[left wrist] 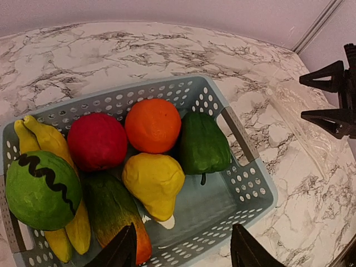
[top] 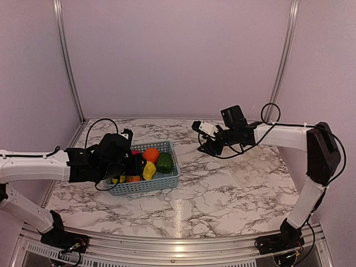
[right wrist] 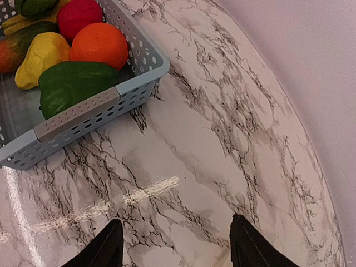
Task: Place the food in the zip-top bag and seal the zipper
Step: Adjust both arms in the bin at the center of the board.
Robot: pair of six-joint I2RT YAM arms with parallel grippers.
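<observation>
The left gripper (left wrist: 183, 242) hangs over the left part of the blue-grey basket (left wrist: 250, 183), its jaws apart on nothing. The food (left wrist: 153, 125) lies in the basket: bananas and red, orange, yellow and green pieces. Further right, the zip-top bag (left wrist: 303, 130) lies flat on the tabletop (right wrist: 211, 111). The right gripper (right wrist: 178, 247) is partly open and empty.

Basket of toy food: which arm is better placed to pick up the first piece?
Left. The left gripper hangs open directly over the basket, close to the yellow pear and its neighbours. The right gripper, also open, hangs over bare table beside the basket, with no food under it.
</observation>
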